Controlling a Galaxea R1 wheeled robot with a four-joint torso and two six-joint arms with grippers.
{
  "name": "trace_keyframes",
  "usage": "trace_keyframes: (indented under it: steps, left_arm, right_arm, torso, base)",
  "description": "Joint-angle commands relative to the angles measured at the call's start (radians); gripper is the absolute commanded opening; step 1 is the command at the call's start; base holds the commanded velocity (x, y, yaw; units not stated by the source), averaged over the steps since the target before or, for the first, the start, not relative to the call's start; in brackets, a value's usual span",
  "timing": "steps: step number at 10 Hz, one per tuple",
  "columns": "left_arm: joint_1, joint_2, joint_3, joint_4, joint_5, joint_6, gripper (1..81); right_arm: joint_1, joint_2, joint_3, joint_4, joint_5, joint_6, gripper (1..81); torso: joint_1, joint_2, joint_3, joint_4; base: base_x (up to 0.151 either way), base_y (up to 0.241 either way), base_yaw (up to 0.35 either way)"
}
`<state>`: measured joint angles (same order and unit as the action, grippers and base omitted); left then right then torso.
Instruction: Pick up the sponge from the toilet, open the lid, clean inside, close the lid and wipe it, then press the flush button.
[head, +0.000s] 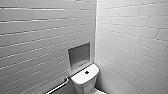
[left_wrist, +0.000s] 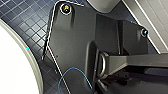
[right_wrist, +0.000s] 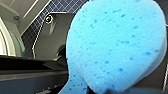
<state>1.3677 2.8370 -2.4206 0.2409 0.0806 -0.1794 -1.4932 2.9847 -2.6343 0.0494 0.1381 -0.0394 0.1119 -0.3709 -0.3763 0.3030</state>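
Bright blue, soft porous sponge (right_wrist: 112, 45) is seeming light and squashy; right end effector (right_wrist: 107, 89) is grasping its narrow end, and left end effector's state cannot be told.

A white glossy curved toilet (left_wrist: 12, 65) sits beside the end effector, with a dark blue small-tiled floor (left_wrist: 27, 27) beneath and a white tiled wall (left_wrist: 155, 20) opposite.

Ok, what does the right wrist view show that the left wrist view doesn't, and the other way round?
Right wrist: the blue sponge, very close to the camera and up off the floor.
Left wrist: a thin blue cable looping across the robot's dark plate.
Both: the dark blue small-tiled floor, and a curved white surface at one edge, probably the toilet.
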Motion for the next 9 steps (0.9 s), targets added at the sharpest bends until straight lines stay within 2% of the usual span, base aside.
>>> trace_keyframes:
  steps: [1,5,9]
  left_arm:
    - [-0.006,0.107,-0.170,0.015,0.042,0.008,1.0]
    - [0.011,0.207,-0.333,0.008,0.044,0.001,1.0]
    - [0.049,0.254,-0.351,0.005,0.042,-0.006,1.0]
  right_arm:
    - [0.040,0.016,0.011,0.003,-0.052,-0.002,1.0]
    - [0.041,0.049,-0.010,-0.002,-0.052,-0.004,1.0]
    - [0.040,0.082,-0.058,-0.002,-0.064,-0.004,1.0]
  torso:
    - [0.000,0.000,0.000,0.000]
    - [0.000,0.000,0.011,0.000]
    - [-0.001,-0.001,0.012,0.000]
  base:
    - [0.000,0.000,0.000]
    - [0.000,0.000,0.000]
    - [0.000,0.000,0.000]
